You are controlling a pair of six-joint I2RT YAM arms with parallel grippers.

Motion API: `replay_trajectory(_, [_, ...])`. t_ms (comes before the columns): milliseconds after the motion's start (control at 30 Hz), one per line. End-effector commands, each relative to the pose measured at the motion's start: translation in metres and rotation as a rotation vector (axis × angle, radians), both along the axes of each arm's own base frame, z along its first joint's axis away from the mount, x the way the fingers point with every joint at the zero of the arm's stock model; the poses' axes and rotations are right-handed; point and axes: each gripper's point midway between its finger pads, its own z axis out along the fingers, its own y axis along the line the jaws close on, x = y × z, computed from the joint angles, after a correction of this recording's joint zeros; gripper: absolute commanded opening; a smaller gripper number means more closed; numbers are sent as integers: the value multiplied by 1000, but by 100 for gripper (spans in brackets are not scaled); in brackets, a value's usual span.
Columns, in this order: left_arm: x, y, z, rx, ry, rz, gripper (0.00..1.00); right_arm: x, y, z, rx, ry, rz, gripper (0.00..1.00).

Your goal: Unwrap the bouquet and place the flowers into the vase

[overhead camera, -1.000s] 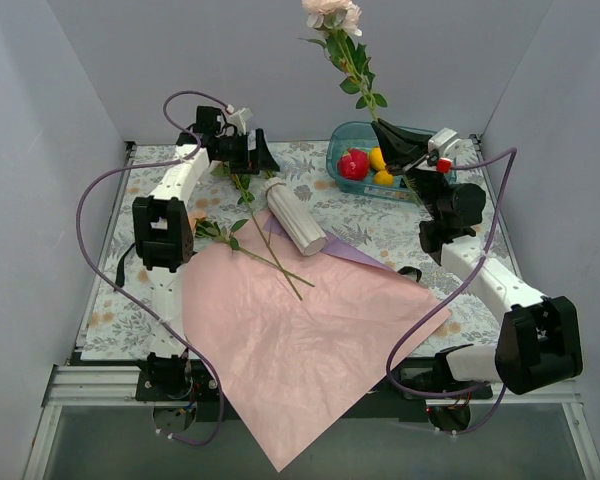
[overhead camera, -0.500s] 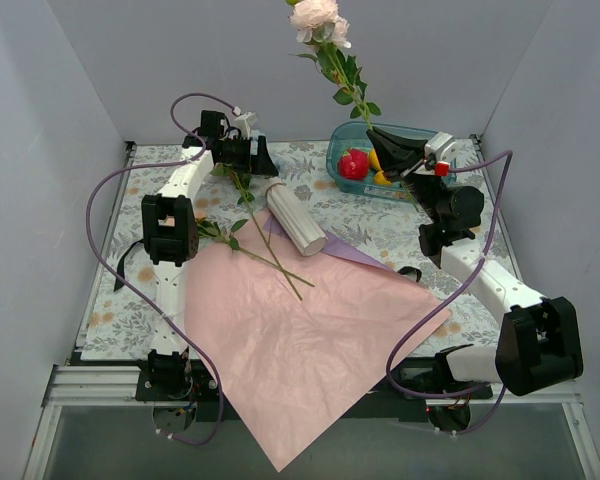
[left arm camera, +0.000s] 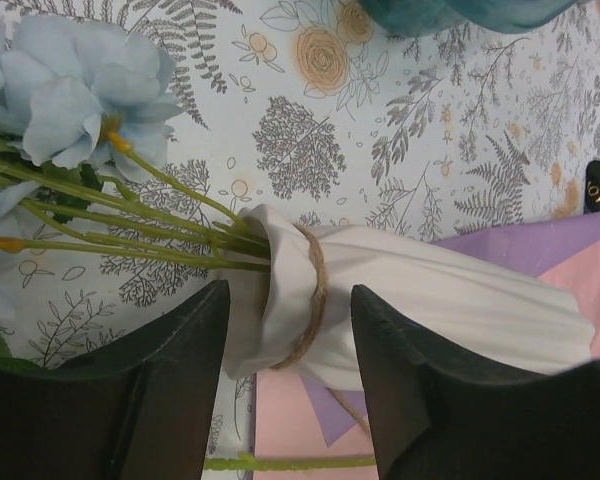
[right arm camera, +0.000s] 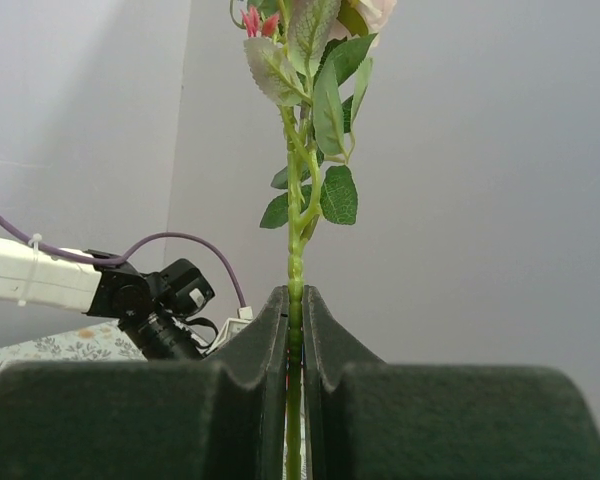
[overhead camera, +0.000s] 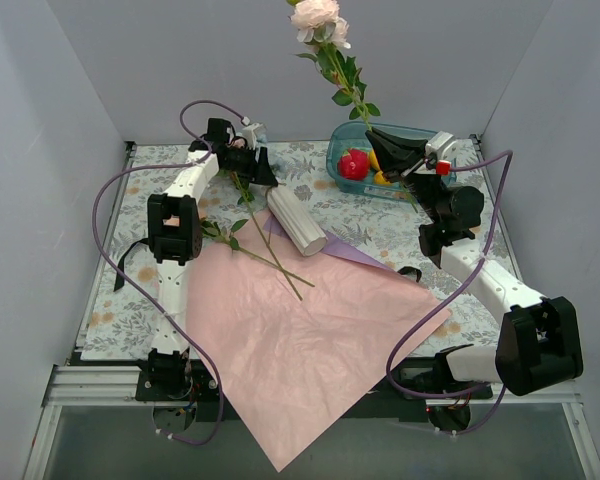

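The vase (overhead camera: 298, 222) lies on its side on the bench (overhead camera: 370, 215), its base over the far edge of the spread pink paper (overhead camera: 310, 340) and a strip of purple paper (overhead camera: 358, 252), its mouth pointing to the far left. The left hand (overhead camera: 252, 160) is at that mouth. In the left wrist view its fingers (left arm camera: 150, 400) stand apart, and the neck of the vase, bound with a twine band (left arm camera: 315, 300), shows in the gap between them; whether either finger touches the vase cannot be told. Thin green stems run out of the mouth to pale blue flowers (left arm camera: 70, 95) lying on the bench beside it. Two more leafy stems (overhead camera: 265, 250) lie crossed on the bench and the pink paper, just left of the vase. The right hand (overhead camera: 375, 132) is raised over the teal bowl (overhead camera: 332, 150) of red and yellow fruit (overhead camera: 353, 163) at the far right, clamped on the stem of a pale pink rose (overhead camera: 315, 15) that stands up, tilted to the left, against the back wall. The right wrist view shows both fingers (right arm camera: 250, 380) pressed to the stem with no gap. A piece of black ribbon (overhead camera: 412, 272) lies by the right edge of the paper.
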Motion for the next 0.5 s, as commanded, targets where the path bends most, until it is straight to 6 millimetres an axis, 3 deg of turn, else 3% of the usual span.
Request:
replay_trajectory(0, [-2, -4, 18, -7, -48, -40, 50, -11, -4, 12, 23, -53, 0, 1])
replay_trajectory(100, [-2, -4, 16, -6, -48, -45, 47, -11, -6, 11, 22, -47, -2, 1])
replay_trajectory(233, [-1, -8, 17, -14, -51, -51, 21, -11, -6, 9, 17, -37, -4, 1])
replay_trajectory(400, [1, -11, 17, -23, -43, -48, 0, -11, -8, 7, 14, -27, -11, 1])
replay_trajectory(467, [3, -11, 21, -24, -49, -43, 0, -10, -9, 6, 12, -22, -12, 1])
